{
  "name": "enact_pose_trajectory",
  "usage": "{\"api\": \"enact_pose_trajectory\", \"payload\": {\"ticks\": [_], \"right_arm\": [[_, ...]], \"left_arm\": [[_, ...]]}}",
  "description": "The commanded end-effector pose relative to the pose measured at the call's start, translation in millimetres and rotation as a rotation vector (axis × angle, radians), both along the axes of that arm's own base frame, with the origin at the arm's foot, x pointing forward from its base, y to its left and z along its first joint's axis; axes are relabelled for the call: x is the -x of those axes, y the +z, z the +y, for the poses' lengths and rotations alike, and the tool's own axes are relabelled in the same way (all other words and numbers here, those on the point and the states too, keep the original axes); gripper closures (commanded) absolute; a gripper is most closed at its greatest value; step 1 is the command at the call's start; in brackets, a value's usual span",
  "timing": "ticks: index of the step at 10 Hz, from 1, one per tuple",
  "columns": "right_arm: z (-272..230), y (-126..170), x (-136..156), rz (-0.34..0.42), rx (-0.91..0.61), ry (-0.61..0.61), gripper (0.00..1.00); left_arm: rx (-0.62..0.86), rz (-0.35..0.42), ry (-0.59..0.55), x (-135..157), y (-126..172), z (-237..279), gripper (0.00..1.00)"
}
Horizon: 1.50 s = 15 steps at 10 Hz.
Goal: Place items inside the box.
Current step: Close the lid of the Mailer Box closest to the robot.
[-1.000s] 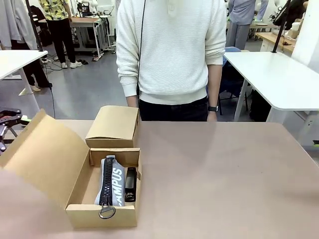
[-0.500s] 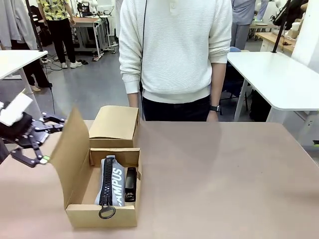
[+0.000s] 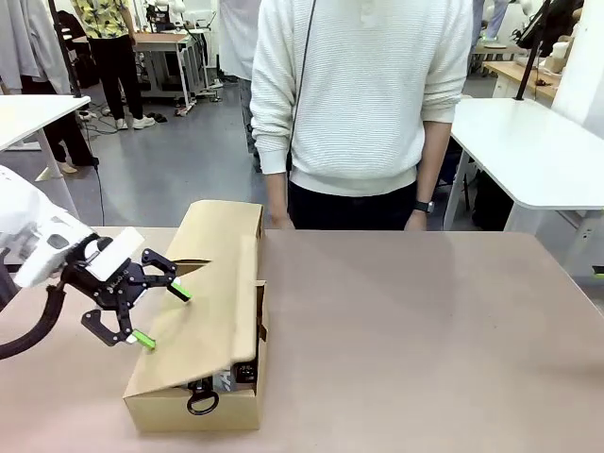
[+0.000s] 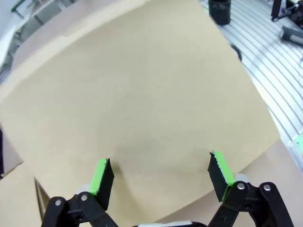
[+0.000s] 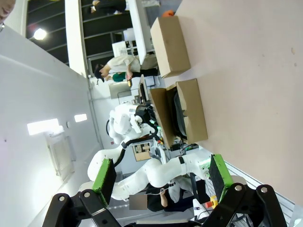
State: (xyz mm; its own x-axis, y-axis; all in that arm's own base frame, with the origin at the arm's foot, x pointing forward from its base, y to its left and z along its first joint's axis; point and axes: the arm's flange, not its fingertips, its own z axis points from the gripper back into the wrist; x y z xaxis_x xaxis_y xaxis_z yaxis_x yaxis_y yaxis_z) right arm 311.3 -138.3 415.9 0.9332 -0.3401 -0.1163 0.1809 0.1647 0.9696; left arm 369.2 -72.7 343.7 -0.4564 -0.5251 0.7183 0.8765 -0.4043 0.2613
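One box at the counter's front left, lid tilted low over it, ring pull past its front edge, bare counter rightward, left tool spread beside lid, left wrist: pads apart against cardboard, right wrist: right tool open, box well apart.

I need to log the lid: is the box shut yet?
Not fully. The flap slants over the box; a ring pull shows at the front gap.
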Motion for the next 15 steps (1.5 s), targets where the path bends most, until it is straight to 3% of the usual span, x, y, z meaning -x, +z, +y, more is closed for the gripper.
{"api": "enact_pose_trajectory", "payload": {"ticks": [1, 4, 6, 7, 10, 13, 15], "right_arm": [[1.0, 6.4, -2.7, 0.008, -0.023, -0.013, 0.00], [1.0, 6.4, -2.7, 0.008, -0.023, -0.013, 0.00], [1.0, 6.4, -2.7, 0.008, -0.023, -0.013, 0.00], [1.0, 6.4, -2.7, 0.008, -0.023, -0.013, 0.00], [1.0, 6.4, -2.7, 0.008, -0.023, -0.013, 0.00], [1.0, 6.4, -2.7, 0.008, -0.023, -0.013, 0.00], [1.0, 6.4, -2.7, 0.008, -0.023, -0.013, 0.00]], "left_arm": [[-0.007, -0.042, 0.018, 112.1, -46.5, -4.0, 0.00], [0.009, -0.022, 0.051, 110.8, -41.1, 0.0, 0.00], [0.045, 0.074, 0.106, 109.5, -6.9, 16.8, 0.00], [0.044, 0.199, 0.182, 109.3, 20.0, 29.0, 0.00], [0.366, 0.524, 0.510, 118.2, 81.7, 66.1, 0.00], [0.583, 0.946, 0.779, 118.0, 102.4, 138.5, 0.00], [0.687, 1.041, 1.036, 95.7, 87.1, 183.0, 0.00]]}}
